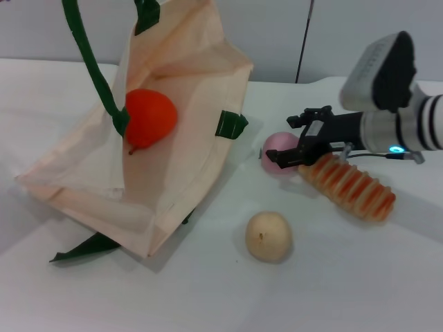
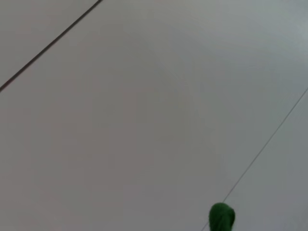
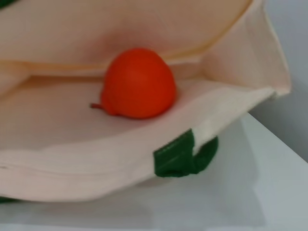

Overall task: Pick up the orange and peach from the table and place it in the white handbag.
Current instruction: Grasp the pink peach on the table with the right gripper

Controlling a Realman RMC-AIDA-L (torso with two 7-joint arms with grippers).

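1. Reaching in from the right of the head view, the right hand (image 1: 294, 149) has its fingers spread just over the peach (image 1: 279, 153) on the surface (image 1: 360, 277), at centre right.
2. Left of it gapes the white handbag (image 1: 187, 173), holding the orange (image 1: 147, 117).
3. Left hand: out of view.

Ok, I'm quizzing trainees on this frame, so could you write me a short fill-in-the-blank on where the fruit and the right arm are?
1. The orange lies inside the ____.
2. The right gripper is at the ____, with its open fingers just over it.
3. The beige fruit sits on the ____.
4. The bag's handles are dark ____.

Missing words: bag; peach; table; green
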